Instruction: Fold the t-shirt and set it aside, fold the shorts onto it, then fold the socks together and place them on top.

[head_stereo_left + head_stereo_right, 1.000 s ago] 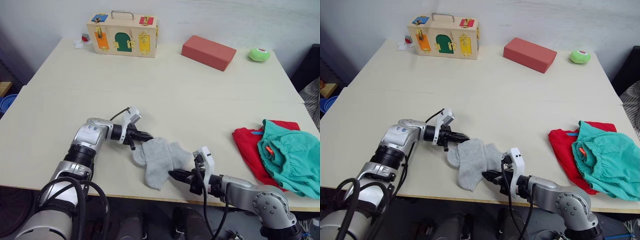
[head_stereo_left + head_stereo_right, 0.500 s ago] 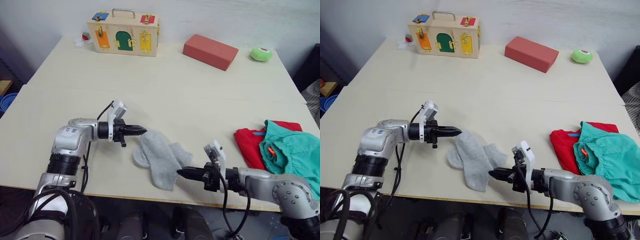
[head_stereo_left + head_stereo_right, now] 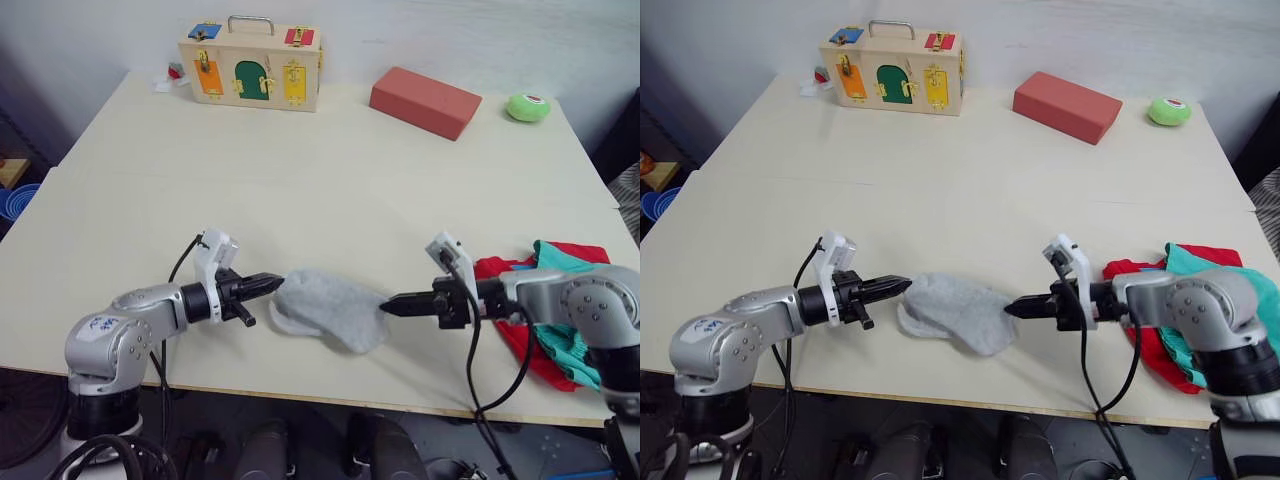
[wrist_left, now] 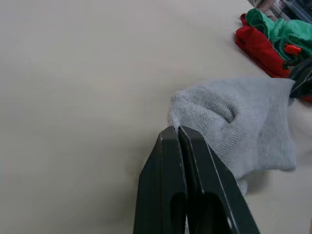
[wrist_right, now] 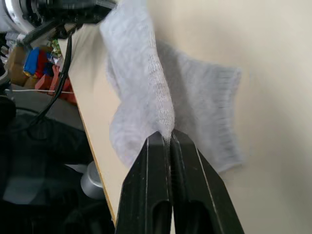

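Left gripper: clamped on socks' edge, lower centre.
Right gripper: pinches the opposite edge.
Head view: t-shirt under shorts, right edge.

Light grey socks, red t-shirt under teal shorts, red-brown block, green ball

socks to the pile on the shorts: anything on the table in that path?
Nothing visible. The socks hang stretched between the left tool and the right tool, both shut on them. The shorts on the t-shirt lie partly under the right arm.
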